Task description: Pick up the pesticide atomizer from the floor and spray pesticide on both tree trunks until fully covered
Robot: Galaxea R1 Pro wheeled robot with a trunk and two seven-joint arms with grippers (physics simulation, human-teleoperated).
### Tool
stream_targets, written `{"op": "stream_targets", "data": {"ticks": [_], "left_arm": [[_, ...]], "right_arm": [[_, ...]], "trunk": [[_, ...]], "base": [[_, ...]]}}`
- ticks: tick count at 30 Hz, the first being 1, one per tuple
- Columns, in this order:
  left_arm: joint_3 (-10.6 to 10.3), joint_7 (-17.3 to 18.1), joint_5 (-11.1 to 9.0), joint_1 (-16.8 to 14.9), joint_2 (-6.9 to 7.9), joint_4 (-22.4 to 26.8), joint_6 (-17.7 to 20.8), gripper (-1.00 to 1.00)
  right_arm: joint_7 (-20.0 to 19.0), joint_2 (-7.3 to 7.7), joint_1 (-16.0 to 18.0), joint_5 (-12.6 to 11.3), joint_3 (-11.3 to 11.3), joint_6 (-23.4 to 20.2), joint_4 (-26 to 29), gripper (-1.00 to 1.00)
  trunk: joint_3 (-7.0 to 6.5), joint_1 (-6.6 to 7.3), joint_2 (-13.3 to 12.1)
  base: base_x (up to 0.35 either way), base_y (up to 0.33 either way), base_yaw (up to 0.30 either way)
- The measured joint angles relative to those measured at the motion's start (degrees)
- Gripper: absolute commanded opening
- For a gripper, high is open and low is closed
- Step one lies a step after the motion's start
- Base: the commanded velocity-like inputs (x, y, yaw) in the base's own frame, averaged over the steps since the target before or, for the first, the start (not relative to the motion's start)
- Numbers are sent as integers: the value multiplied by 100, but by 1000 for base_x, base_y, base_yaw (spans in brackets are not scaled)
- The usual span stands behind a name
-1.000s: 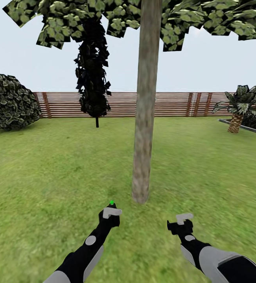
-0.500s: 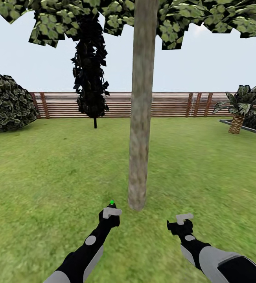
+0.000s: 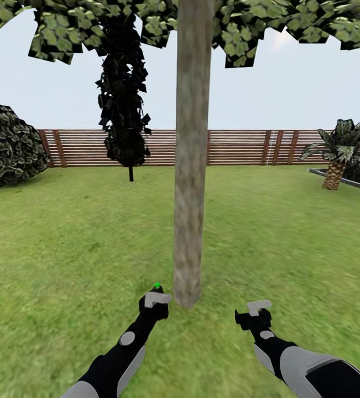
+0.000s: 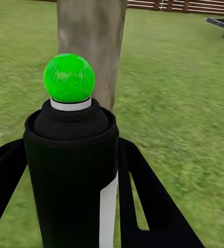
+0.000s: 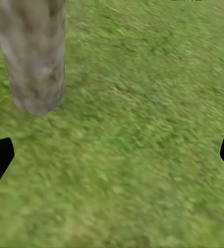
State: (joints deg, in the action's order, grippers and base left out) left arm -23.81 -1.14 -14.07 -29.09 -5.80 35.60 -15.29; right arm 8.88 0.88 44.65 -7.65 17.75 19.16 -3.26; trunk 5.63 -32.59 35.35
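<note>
One tree stands just ahead in the head view, its grey-brown mottled trunk (image 3: 191,166) rising into a leafy canopy (image 3: 246,33). No pesticide specks show on the bark. My left gripper (image 3: 156,301) is shut on the pesticide atomizer (image 3: 157,288), just left of the trunk's foot. The left wrist view has the atomizer (image 4: 70,170), a black bottle with a green ball on top, upright between the black fingers (image 4: 143,196), with the trunk (image 4: 91,36) close behind. Right of the trunk, my right gripper (image 3: 255,310) is open over the grass, and the trunk's base (image 5: 34,62) is ahead of it.
A narrow dark cypress-like column (image 3: 121,105) stands behind the tree to the left. A round bush (image 3: 8,143) is at far left. A brown slat fence (image 3: 240,146) closes the lawn. A short palm (image 3: 340,149) and a raised border (image 3: 345,181) lie at right.
The whole head view has shifted: the trunk now looks nearer and further left in the picture, so the camera has moved. Both arms hold the same pose.
</note>
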Motion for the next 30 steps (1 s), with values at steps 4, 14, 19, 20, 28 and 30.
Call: {"op": "stream_targets", "data": {"ticks": [4, 14, 19, 20, 28, 30], "left_arm": [[0, 0, 0, 0, 0, -1, -5, -100], [0, 0, 0, 0, 0, -1, -12, -100], [0, 0, 0, -3, 0, -1, -24, -100], [0, 0, 0, -2, 0, -1, -25, -100], [0, 0, 0, 0, 0, -1, -26, -100], [0, 0, 0, 0, 0, -1, -26, -100]], "right_arm": [[0, 0, 0, 0, 0, 0, 1, 100], [0, 0, 0, 0, 0, 0, -2, 100], [0, 0, 0, 0, 0, 0, 0, 100], [0, 0, 0, 0, 0, 0, 1, 100], [0, 0, -1, 0, 0, 0, 1, 100], [0, 0, -1, 0, 0, 0, 1, 100]], "trunk": [[0, 0, 0], [0, 0, 0], [0, 0, 0], [0, 0, 0], [0, 0, 0], [0, 0, 0]], "base": [[279, -202, 0], [157, -119, 0], [25, -15, 0], [93, -58, 0], [202, -156, 0], [238, -189, 0]]}}
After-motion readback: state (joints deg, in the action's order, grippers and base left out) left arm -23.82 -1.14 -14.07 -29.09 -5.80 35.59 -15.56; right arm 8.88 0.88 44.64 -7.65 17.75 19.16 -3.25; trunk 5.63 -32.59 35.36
